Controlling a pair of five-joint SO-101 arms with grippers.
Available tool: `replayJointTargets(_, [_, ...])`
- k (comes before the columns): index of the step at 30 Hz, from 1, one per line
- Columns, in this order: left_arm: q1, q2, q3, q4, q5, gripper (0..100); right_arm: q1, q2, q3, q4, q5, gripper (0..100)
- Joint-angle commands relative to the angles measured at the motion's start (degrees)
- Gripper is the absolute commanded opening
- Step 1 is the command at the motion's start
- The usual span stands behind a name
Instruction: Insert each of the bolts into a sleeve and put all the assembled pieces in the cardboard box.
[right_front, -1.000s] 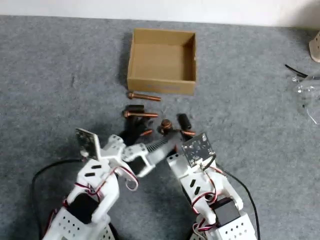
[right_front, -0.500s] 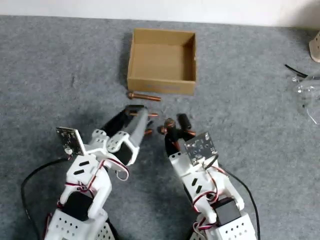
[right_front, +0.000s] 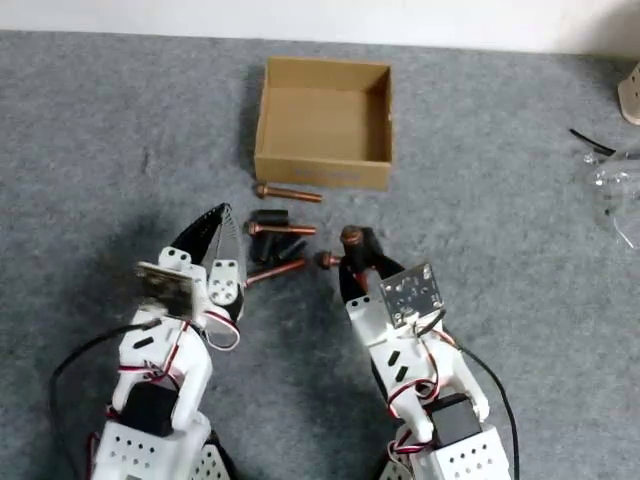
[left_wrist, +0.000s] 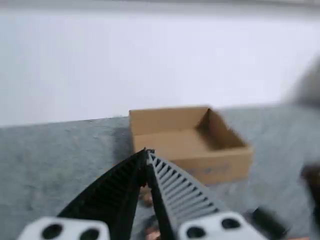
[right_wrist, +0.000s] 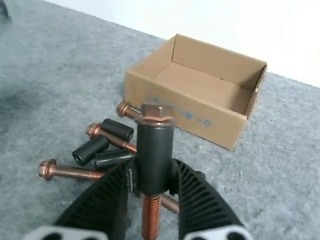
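Right tool (right_wrist: 154, 176) clamped on a black sleeve (right_wrist: 154, 159) held upright. A copper bolt (right_wrist: 157, 114) runs through it, head above, threaded end out below. High view puts this tool (right_front: 355, 268) near mid-worktop, in front of the cardboard box (right_front: 322, 172).

Left tool (right_front: 221, 213) lies left of the parts cluster. Its fingers look pressed together at the tip with nothing between them, though its own view (left_wrist: 147, 153) is blurred.

Box sits open-topped on the grey worktop (right_front: 500, 200), nothing visible inside.

Loose bolts: one (right_front: 288, 192) just in front of the box wall, a second (right_front: 282, 229) in front of it, a third (right_front: 275, 270) nearest the arms. Loose sleeves (right_wrist: 117, 129) lie among them, three countable from the right wrist.
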Motion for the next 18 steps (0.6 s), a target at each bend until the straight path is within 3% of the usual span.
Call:
replayJointTargets(1, [0.57,-0.66,1.98,0.09,-8.18,1,1.19,-1.01,3.30,-2.77,0.44,0.4])
replayJointTargets(12, [0.31,-0.31,2.24,0.26,-7.12,1,1.19,-0.92,6.90,-6.90,0.18,0.4])
replayJointTargets(18, [-2.33,-0.13,2.33,0.09,-7.12,1,-1.71,-0.92,3.56,0.13,0.62,0.4])
